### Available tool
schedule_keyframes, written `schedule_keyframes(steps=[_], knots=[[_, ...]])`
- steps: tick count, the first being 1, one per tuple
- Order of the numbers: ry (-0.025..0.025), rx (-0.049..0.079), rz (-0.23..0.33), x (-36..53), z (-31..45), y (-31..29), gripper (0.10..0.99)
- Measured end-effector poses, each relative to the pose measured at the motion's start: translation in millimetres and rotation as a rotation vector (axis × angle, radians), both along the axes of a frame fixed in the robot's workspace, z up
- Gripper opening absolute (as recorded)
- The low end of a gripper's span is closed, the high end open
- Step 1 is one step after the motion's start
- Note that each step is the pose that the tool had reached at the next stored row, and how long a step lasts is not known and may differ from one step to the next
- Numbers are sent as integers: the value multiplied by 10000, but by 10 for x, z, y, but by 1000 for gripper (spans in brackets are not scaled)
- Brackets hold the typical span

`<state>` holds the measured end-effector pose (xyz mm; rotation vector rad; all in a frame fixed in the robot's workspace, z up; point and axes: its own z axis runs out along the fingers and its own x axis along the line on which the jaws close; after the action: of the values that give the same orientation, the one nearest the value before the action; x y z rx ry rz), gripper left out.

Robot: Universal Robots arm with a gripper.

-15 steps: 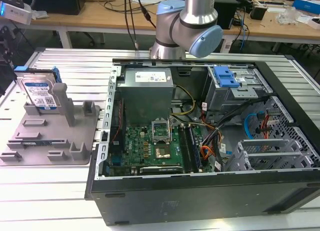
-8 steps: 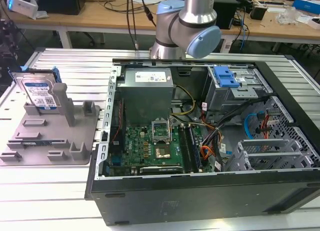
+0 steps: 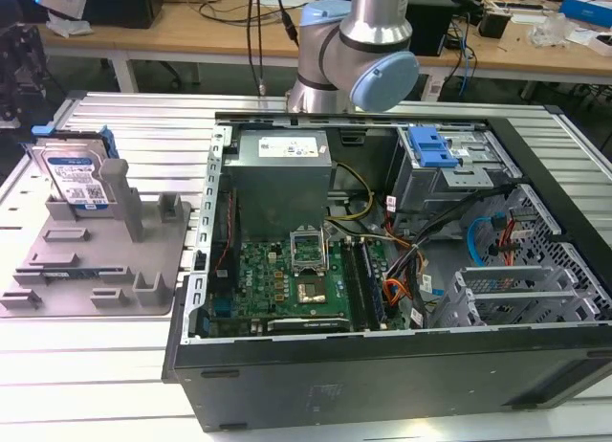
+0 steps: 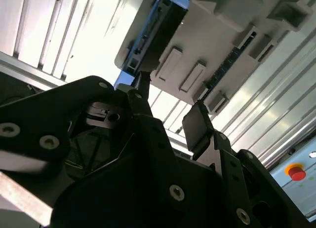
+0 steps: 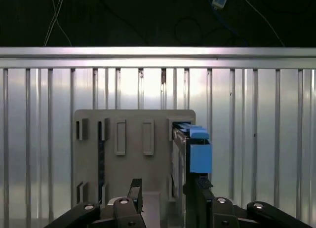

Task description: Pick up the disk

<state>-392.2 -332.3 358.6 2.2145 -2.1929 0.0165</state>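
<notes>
The disk [image 3: 78, 179] stands upright on its edge in a slot of the grey fixture plate [image 3: 96, 270], at the exterior view's left; its blue-and-white label faces the camera. Both wrist views look down on it, with its blue side rail [image 5: 192, 139] showing on the plate [image 5: 128, 139]. My gripper [image 5: 167, 189] hangs above the plate, open, with nothing between its black fingers [image 5: 197, 188]. The second wrist view has the disk's dark edge [image 4: 158, 25] beyond the gripper [image 4: 170, 109], and there is no clear gap between them.
An open computer case [image 3: 382, 270] lies on the ribbed metal table [image 3: 143, 126] at the exterior view's right, with a blue drive-bay latch [image 3: 430, 147] inside. The arm [image 3: 354, 50] rises behind the case. A red button [image 4: 296, 172] sits off to the side.
</notes>
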Motion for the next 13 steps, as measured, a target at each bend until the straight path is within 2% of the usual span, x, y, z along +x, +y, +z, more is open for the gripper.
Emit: schedule_keyframes(steps=[2, 4, 6, 9, 13], knots=[[0, -11, 159, -1, -5, 152, 541], [2, -15, 244, -12, -9, 223, 541], [2, -20, 270, -112, -27, 232, 541], [1, -25, 274, -199, -41, 232, 541], [2, -64, 278, -204, -42, 231, 541]])
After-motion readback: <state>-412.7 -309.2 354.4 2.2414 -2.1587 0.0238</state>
